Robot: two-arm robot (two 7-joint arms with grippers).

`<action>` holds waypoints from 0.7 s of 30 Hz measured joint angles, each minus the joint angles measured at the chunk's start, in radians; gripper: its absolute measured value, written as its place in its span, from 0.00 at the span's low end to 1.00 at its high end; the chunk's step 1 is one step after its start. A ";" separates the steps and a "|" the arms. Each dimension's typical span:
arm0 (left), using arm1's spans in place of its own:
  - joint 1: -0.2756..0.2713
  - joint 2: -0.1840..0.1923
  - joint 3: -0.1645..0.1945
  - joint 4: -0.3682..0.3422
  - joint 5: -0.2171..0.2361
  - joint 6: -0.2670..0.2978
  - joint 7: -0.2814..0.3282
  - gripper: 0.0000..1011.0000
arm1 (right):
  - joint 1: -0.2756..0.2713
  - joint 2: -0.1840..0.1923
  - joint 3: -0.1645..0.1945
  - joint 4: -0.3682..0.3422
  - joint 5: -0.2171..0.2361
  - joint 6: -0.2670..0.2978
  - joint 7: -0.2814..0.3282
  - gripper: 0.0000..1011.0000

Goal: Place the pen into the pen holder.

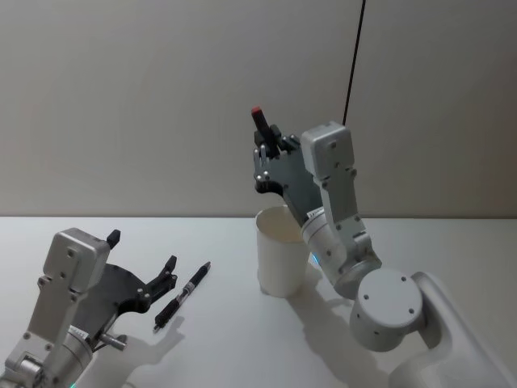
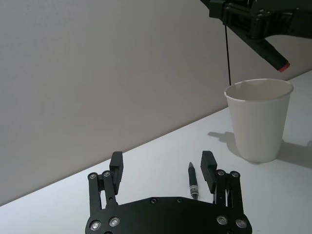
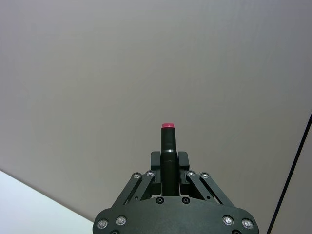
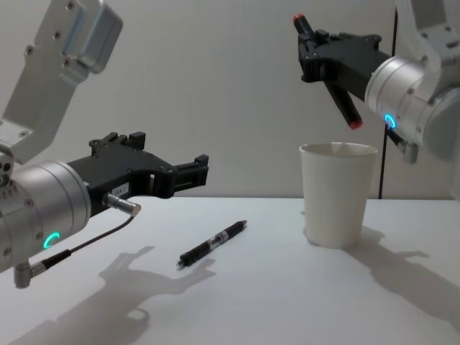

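Observation:
A white paper cup, the pen holder (image 1: 281,257) (image 4: 338,195) (image 2: 258,122), stands upright on the table. Above it my right gripper (image 1: 266,139) (image 4: 313,44) (image 3: 169,161) is shut on a black pen with red ends (image 4: 343,97) (image 3: 168,146), held tilted with its lower end just over the cup's rim. A second black pen (image 1: 183,295) (image 4: 213,244) (image 2: 193,181) lies flat on the table to the cup's left. My left gripper (image 1: 142,250) (image 4: 172,152) (image 2: 162,165) hovers open just left of that pen, which lies close to one finger (image 2: 208,166).
The white table (image 1: 242,339) runs to a plain grey wall. A thin black cable (image 1: 354,56) hangs down behind the cup. My right arm's base (image 1: 388,307) sits to the cup's right.

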 joint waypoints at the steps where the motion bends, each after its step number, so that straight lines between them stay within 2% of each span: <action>1: 0.000 0.000 0.000 0.000 0.000 0.000 0.000 0.99 | 0.000 -0.001 0.000 0.002 0.000 0.000 0.000 0.19; 21: 0.000 0.000 0.000 0.000 0.000 0.000 0.000 0.99 | 0.007 -0.016 0.019 0.076 0.004 -0.004 0.004 0.19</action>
